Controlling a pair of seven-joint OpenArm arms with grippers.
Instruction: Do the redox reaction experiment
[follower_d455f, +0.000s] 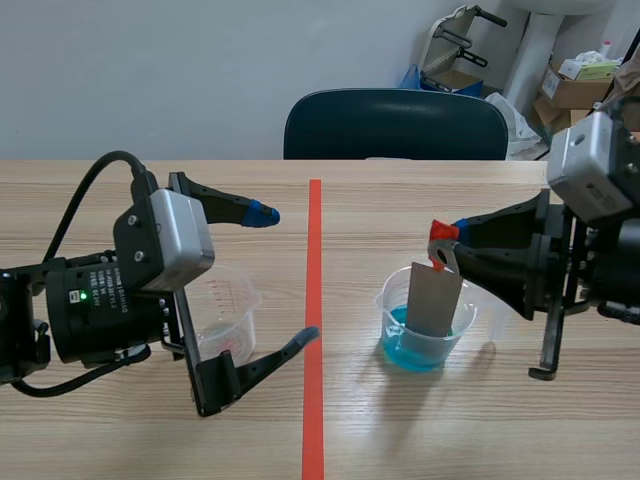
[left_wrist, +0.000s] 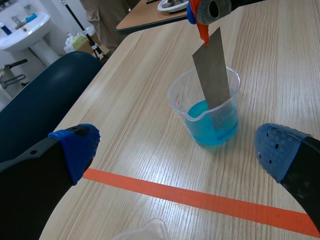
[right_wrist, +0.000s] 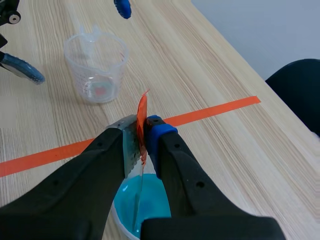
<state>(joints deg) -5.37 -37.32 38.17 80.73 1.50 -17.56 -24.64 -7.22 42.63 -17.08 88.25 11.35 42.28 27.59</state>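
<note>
Writing: the clear cup (follower_d455f: 226, 312) carried red graduation marks, and the black body of your left arm had small white print. Neither could be read.
Left tool: your left tool (follower_d455f: 287, 275) lay on its side left of the orange tape line (follower_d455f: 314, 300), fingers spread wide and gripping nothing. One blue pad pointed toward the far edge and the other finger sat low by the line.
Right tool: your right tool (right_wrist: 142, 141) came in level from the right edge, clamped narrow on the red-taped top of the metal strip (follower_d455f: 434, 298).
Strip: it hung tilted, its lower end dipped in the blue liquid (left_wrist: 202, 114).
Beaker: the beaker (follower_d455f: 392, 322) stood on the surface right of the line, roughly midway between the near and far edges.
Clear cup: it sat left of the line between the left tool's spread fingers, untouched as far as you could see.
Around: a dark chair (follower_d455f: 395, 125) stood behind the far edge, with cardboard boxes (follower_d455f: 575, 88) beyond the far right corner.
</note>
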